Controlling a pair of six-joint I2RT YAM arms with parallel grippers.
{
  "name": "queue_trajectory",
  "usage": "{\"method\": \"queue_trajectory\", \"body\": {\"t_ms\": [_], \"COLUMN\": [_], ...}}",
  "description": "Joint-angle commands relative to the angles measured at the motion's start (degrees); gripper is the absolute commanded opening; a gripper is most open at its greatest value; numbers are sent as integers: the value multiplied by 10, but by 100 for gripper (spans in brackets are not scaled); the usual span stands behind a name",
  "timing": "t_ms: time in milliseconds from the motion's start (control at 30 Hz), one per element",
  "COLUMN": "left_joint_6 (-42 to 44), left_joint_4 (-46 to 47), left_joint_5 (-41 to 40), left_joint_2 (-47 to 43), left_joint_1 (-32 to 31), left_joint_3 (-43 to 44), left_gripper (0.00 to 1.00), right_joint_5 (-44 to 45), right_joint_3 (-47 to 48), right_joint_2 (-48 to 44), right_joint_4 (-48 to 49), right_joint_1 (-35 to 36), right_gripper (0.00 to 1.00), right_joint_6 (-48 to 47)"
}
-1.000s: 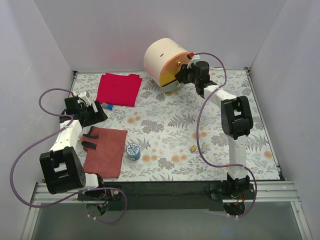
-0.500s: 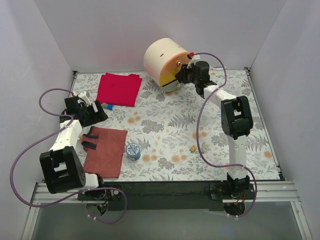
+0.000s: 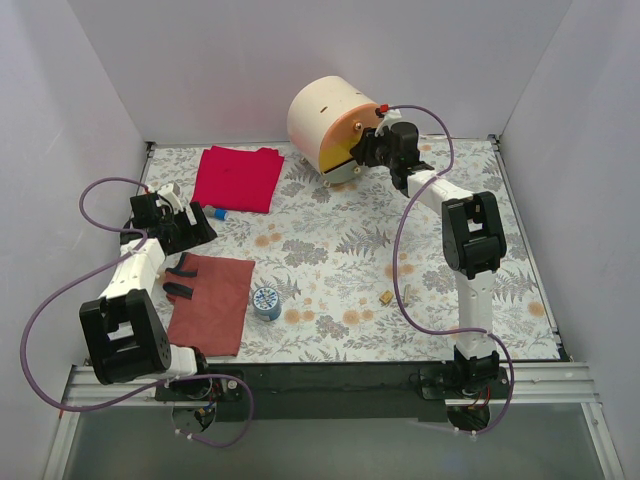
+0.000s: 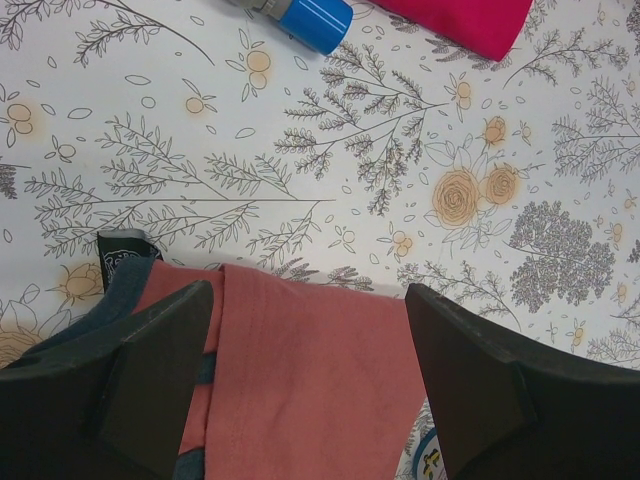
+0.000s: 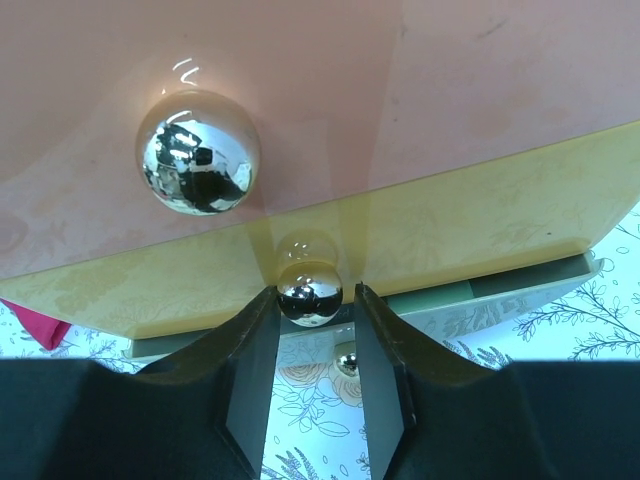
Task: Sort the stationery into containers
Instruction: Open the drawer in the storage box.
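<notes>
Overhead: a cream drum-shaped cabinet [image 3: 322, 110] sits at the table's far edge, with the right gripper [image 3: 372, 142] at its drawer fronts. A round blue-white tape roll [image 3: 266, 301] and a tiny tan block [image 3: 384, 297] lie loose mid-table. The left gripper [image 3: 195, 225] hovers near a red folded cloth [image 3: 237, 177].

Left wrist: the left gripper [image 4: 308, 300] is spread wide, holding nothing, above a rust-brown folded cloth [image 4: 310, 370]. A thick grey cylinder with a blue end lies beyond.

Right wrist: the right gripper [image 5: 312, 300] flanks the small chrome knob [image 5: 309, 292] of the yellow drawer [image 5: 480, 230]; whether it pinches is unclear. Opening the drawer cleanly likely needs a centred, firm pinch and a straight outward pull.
</notes>
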Motion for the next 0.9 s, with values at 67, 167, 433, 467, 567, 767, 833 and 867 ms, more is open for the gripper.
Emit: {"method": "queue_trajectory", "body": {"t_ms": [67,167,433,467,567,767,833,867], "left_joint_6": [-2,-4,-5,-5,-7,-11,-13,-13], "left_joint_4": [14,16,17,18,21,27,27,28], "left_joint_5": [10,10,12,12,16,20,20,21], "left_joint_2": [0,1,0,0,0,2,1,-1], "left_joint_1": [2,2,2,2,2,3,3,3], "left_joint_3": [10,9,7,7,5,5,4,5], "left_gripper": [78,78,78,78,78,78,78,78], "right_joint_5": [-4,-9,-36,-37,-43,-54,-55,-59], "right_joint_3": [24,24,-17,-33,-65,-110,-132,-142], "right_joint_2": [-12,-13,-50,-58,-83,-130,-150,-157], "right_joint_4": [33,35,33,33,31,27,24,23], "right_joint_1": [-3,-3,-9,-11,-13,-17,-16,-16], "right_gripper": [41,35,21,21,20,20,19,19], "right_joint_6": [4,5,4,3,2,0,1,2]}}
